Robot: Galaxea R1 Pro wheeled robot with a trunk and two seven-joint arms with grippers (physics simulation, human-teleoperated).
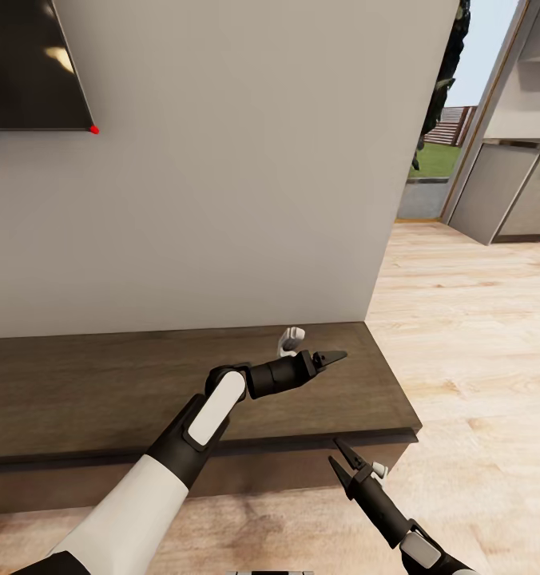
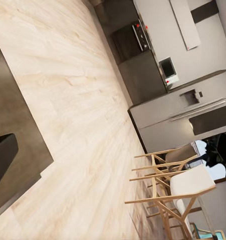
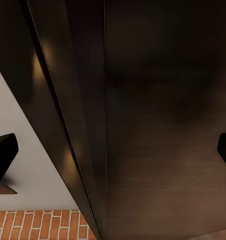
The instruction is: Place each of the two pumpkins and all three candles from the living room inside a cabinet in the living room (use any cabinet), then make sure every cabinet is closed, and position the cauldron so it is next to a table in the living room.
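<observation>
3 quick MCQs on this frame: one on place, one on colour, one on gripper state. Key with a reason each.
1. Where is the left gripper?
A. over the cabinet top
B. over the floor by the kitchen
C. against the TV

2. What colour is the cabinet top?
A. white
B. dark brown
C. glossy grey

3. How does the right gripper stand?
A. shut on a candle
B. shut, empty
C. open, empty

Key: 1 A, the head view shows it above the brown top near its right end. 2 B, dark wood against a pale wall. 3 C, its fingers are spread in front of the cabinet with nothing between them.
</observation>
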